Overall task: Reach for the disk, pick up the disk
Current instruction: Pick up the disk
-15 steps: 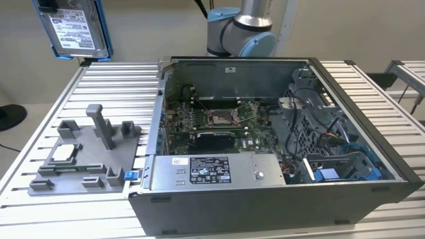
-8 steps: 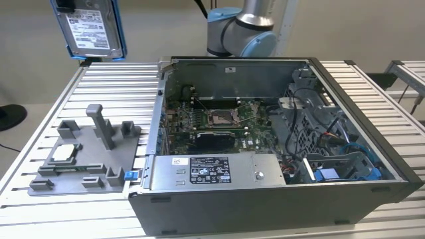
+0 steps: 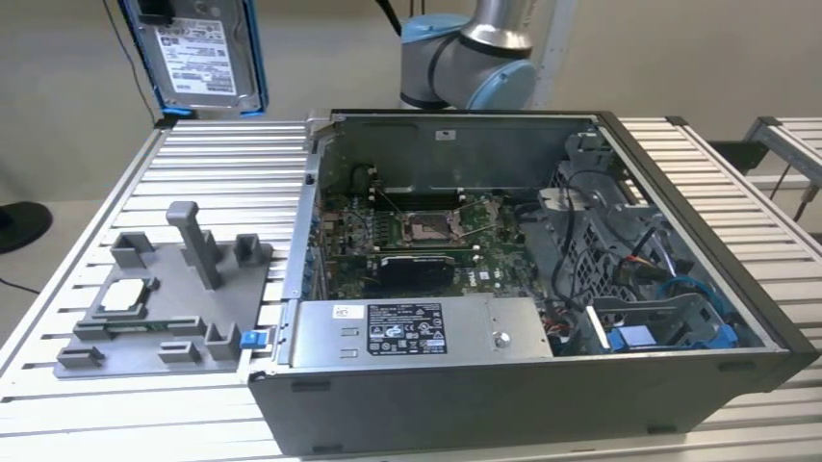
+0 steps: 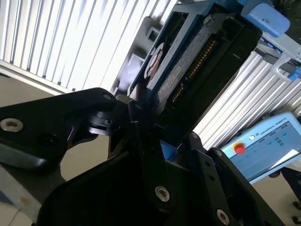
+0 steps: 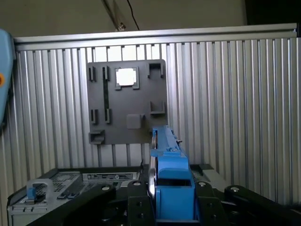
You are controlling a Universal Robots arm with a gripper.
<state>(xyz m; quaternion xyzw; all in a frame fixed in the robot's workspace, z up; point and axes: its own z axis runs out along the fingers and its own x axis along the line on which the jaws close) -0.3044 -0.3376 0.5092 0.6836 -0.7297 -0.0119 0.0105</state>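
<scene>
Hand (image 5: 171,193) clenched on one disk (image 3: 206,53), held aloft, one grey tray (image 3: 180,300), one open computer case (image 3: 514,404)

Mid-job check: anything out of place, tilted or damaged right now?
Nothing looks damaged or spilled. The disk is off the table, held upright in the air at the exterior view's left, clamped in the gripper. The open computer case and grey fixture plate lie flat.
</scene>
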